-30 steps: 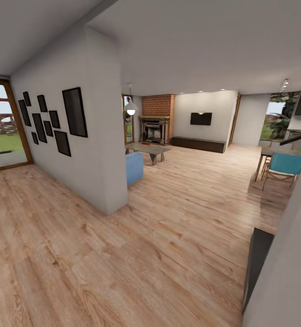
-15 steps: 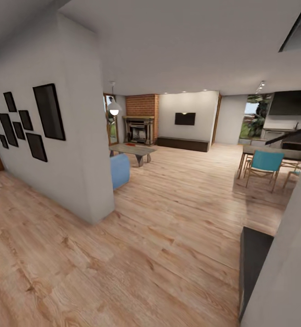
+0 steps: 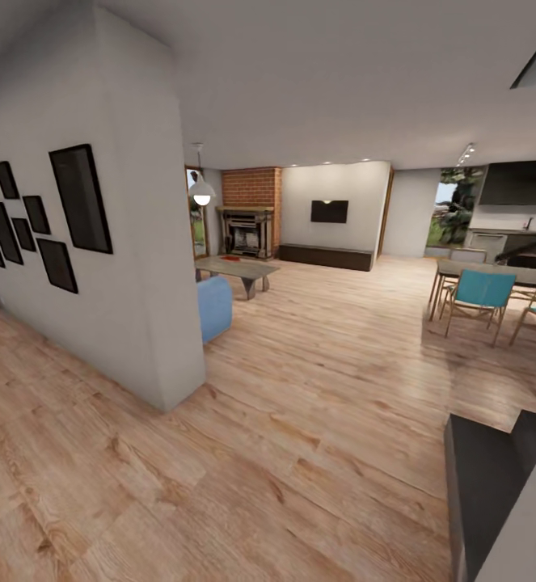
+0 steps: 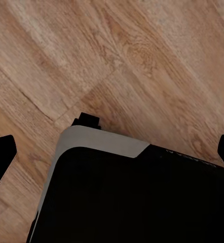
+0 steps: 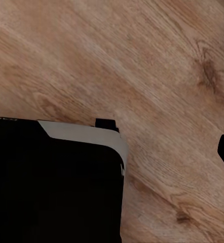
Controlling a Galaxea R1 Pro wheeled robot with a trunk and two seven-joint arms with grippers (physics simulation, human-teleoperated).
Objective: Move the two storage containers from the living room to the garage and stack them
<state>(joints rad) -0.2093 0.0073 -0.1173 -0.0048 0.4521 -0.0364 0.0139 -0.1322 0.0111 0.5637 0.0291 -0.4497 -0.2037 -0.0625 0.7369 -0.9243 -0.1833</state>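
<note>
I see a grey coffee table (image 3: 237, 267) at eleven o'clock, teal chairs (image 3: 479, 293) at two, black frames (image 3: 80, 199) at ten.

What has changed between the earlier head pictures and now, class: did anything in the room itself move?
The camera moved, not the furniture: the view swung right, so the picture wall slid toward the left edge and the teal chair came fuller into sight. Fireplace, TV and coffee table kept their places in the room.

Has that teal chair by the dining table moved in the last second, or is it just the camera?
No. The teal chair keeps its place beside the dining table; both slid across the head view together with the fireplace, so the camera turned.
</note>
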